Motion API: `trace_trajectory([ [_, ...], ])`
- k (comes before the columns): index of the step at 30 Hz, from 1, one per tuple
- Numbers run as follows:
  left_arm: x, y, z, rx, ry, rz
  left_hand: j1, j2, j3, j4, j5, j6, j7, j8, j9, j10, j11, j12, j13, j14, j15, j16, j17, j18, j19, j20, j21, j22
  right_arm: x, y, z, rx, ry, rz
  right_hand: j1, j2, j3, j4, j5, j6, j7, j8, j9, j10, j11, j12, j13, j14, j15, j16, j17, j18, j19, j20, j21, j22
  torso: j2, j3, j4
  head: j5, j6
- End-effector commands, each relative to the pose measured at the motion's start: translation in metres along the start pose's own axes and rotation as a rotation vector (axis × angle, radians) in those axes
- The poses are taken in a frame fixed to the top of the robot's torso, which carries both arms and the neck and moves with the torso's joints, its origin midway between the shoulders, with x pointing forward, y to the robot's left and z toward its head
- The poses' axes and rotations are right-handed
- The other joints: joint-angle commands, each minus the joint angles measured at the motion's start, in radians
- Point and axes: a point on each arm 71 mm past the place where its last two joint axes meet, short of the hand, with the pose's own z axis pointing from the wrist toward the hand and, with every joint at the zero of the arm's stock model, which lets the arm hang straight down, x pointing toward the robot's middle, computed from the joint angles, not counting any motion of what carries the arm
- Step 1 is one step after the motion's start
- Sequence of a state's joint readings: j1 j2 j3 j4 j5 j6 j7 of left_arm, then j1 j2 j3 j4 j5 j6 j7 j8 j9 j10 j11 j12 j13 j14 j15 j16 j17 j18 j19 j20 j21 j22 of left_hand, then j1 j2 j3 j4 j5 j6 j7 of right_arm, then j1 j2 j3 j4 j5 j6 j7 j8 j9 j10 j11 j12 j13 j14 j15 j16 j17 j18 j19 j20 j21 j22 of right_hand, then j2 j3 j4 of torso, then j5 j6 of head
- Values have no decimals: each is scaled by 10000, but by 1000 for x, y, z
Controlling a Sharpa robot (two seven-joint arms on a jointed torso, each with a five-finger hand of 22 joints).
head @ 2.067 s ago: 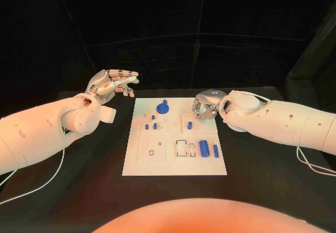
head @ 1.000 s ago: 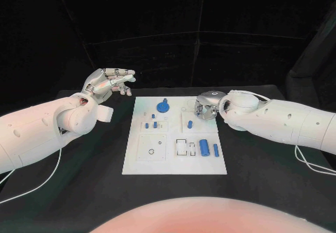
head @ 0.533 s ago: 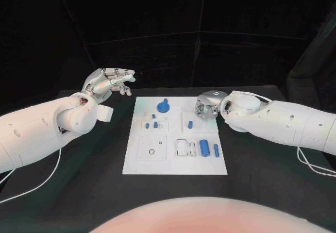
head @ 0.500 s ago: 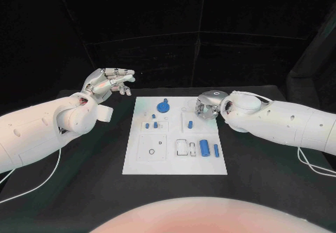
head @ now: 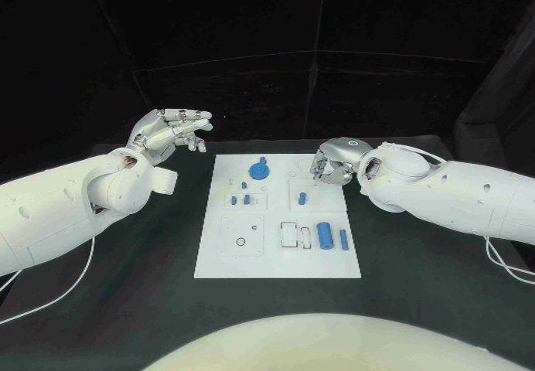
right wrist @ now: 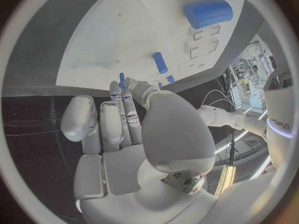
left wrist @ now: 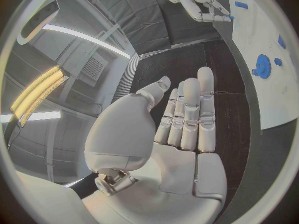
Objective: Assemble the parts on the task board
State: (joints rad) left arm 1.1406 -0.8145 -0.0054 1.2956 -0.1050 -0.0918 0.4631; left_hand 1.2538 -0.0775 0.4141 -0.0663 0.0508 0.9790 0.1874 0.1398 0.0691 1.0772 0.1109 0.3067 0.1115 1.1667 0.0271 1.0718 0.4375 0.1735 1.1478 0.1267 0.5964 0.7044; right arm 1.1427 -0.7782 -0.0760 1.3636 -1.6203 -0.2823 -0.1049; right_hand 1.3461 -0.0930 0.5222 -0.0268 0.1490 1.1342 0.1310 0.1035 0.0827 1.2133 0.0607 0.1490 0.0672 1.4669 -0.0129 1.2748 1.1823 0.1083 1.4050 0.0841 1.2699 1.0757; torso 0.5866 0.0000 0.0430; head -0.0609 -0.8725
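The white task board [head: 279, 255] lies in the middle of the black table. On it are a blue gear [head: 260, 168], small blue pegs [head: 240, 199], a peg [head: 302, 199], a thick blue cylinder [head: 325, 235] and a slim rod [head: 343, 239]. My right hand [head: 335, 161] hovers at the board's far right corner, fingers pointing down and slightly bent, a small blue peg between them. In the right wrist view the right hand [right wrist: 124, 119] reaches toward the cylinder [right wrist: 209, 12] and peg [right wrist: 161, 62]. My left hand [head: 173, 130] is raised beyond the board's far left corner, holding nothing; the left hand [left wrist: 184, 119] has its fingers straight.
The board [left wrist: 268, 59] and gear [left wrist: 261, 66] show past my left fingers, with the right hand [left wrist: 199, 2] beyond. Bare black table [head: 134, 278] surrounds the board on both sides and in front. White cables [head: 502, 267] trail beside the arms.
My right hand has lifted off the board's far right corner and drawn slightly back and right. The left hand has stayed raised, barely shifting.
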Motion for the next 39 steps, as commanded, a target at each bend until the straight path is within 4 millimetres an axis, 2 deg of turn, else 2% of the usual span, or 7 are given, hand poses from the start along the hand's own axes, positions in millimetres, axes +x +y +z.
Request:
trace_trajectory([
  [1, 0, -2, 0, 79, 5, -67, 125, -14, 13, -65, 46, -33, 10, 44, -11, -45, -7, 44, 11, -88, 3, -7, -13, 98, 77, 16, -61, -17, -12, 10, -3, -276, -649, 631, 43, -43, 42, -69, 70, 93, 13, -43, -2, 74, 18, -71, -17, 441, -89, 39, -20, -109, 41, -10, 49, 16, 22, 4, 7, 63, -2],
  [11, 4, -1, 2, 84, 135, -133, 181, 4, 27, -100, 47, -44, 14, 52, -12, -71, -6, 79, 13, -93, 2, -4, -34, 98, 89, 11, -72, -29, -20, 66, -6, -1841, -893, 1528, 52, -50, 129, -147, 271, 74, 41, -98, -16, 92, 36, -159, -14, 437, -80, 81, -6, -110, 34, -8, 70, 33, 22, 4, 17, 284, -2],
  [20, 13, -1, 5, 74, 320, -223, 185, 0, 24, -105, 45, -44, 15, 54, -12, -75, -5, 86, 14, -94, 2, -4, -38, 98, 90, 11, -74, -31, -10, 118, 8, -2935, -19, 1707, 56, -52, 136, -161, 286, 74, 45, -103, -17, 96, 38, -168, -12, 435, -79, 77, -17, -107, 27, -8, 63, 18, 16, -21, 37, 521, -2],
  [26, 17, -1, 7, 80, 410, -263, 183, -7, 17, -107, 43, -44, 18, 57, -12, -79, -2, 95, 14, -96, 3, -4, -42, 97, 92, 11, -77, -33, 6, 130, 12, -3143, 480, 1329, 67, -61, 143, -184, 297, 70, 48, -111, -19, 99, 39, -179, -11, 432, -78, 75, -26, -105, 21, -7, 58, 9, 3, -26, 5, 692, -2],
  [30, 19, -1, 8, 81, 452, -283, 165, -10, 0, -99, 41, -45, 23, 63, -11, -86, 4, 113, 16, -98, 6, -3, -51, 95, 96, 12, -82, -39, 19, 136, 13, -3282, 749, 995, 67, -75, 140, -198, 298, 69, 51, -116, -20, 103, 41, -186, -10, 431, -77, 77, -29, -106, 21, -7, 64, 17, -6, 1, -22, 776, -2],
  [35, 22, -1, 9, 92, 512, -312, 162, -17, -7, -99, 40, -46, 23, 65, -11, -89, 5, 119, 17, -98, 8, -2, -54, 94, 97, 12, -85, -41, 32, 142, 15, -3389, 938, 665, 70, -82, 140, -208, 300, 69, 51, -118, -20, 106, 41, -189, -9, 431, -77, 82, -24, -107, 21, -6, 66, 20, -14, 9, -42, 810, -2],
  [39, 23, -1, 10, 99, 554, -333, 73, -17, -78, -40, 38, -58, 30, 81, -12, -116, 14, 175, 22, -100, 21, 7, -81, 88, 106, 22, -108, -63, 40, 146, 17, -3437, 1062, 501, 71, -85, 140, -212, 301, 70, 52, -118, -20, 107, 41, -190, -8, 431, -77, 84, -23, -107, 21, -6, 66, 20, -22, -11, -15, 835, -2],
])
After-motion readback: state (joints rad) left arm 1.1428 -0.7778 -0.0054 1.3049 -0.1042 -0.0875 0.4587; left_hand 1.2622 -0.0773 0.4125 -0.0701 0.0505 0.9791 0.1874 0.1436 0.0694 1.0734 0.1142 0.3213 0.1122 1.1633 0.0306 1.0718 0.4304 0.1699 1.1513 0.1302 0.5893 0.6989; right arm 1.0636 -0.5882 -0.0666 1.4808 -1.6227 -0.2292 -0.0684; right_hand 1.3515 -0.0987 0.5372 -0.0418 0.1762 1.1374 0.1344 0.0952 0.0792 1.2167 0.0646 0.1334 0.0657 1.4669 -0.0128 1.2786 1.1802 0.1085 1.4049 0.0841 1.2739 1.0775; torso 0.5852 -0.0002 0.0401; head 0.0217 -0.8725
